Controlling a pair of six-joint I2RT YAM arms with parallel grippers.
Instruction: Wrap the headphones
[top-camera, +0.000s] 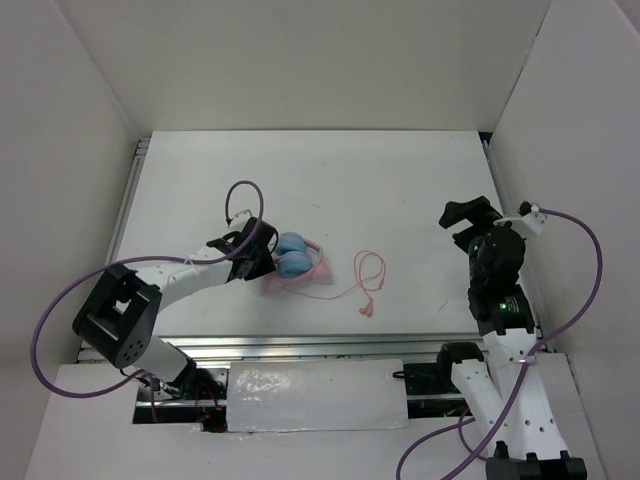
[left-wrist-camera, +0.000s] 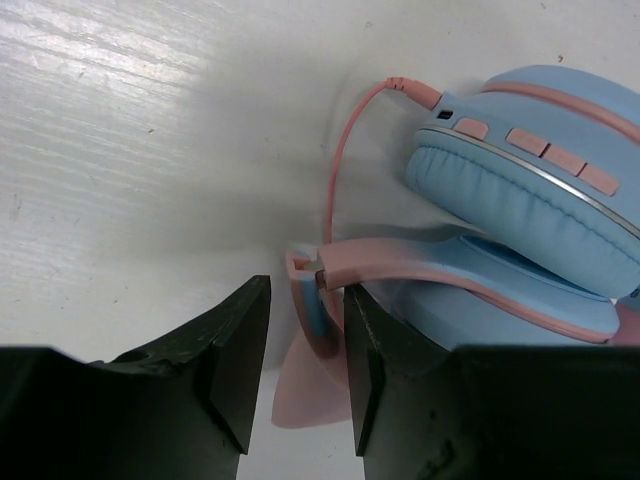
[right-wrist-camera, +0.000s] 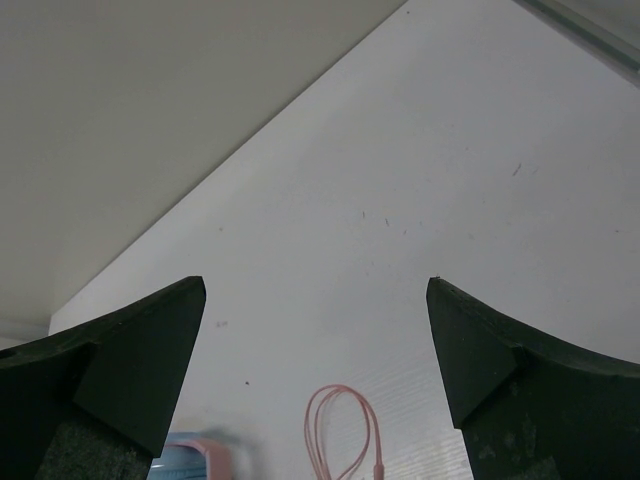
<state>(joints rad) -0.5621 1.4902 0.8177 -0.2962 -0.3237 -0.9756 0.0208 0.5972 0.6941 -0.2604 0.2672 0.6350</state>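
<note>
The headphones lie folded at the table's middle, light blue ear cups stacked and the pink headband beneath. The thin pink cable loops off to the right and ends in a plug near the front edge. My left gripper is at the headphones' left side. In the left wrist view its jaws straddle the headband's end with a gap left. The band lies against the right finger and apart from the left one. My right gripper hovers wide open and empty far right. Its wrist view shows the cable loop below.
White walls enclose the table on the left, back and right. An aluminium rail runs along the front edge and another along the left. A plastic-covered pad lies between the arm bases.
</note>
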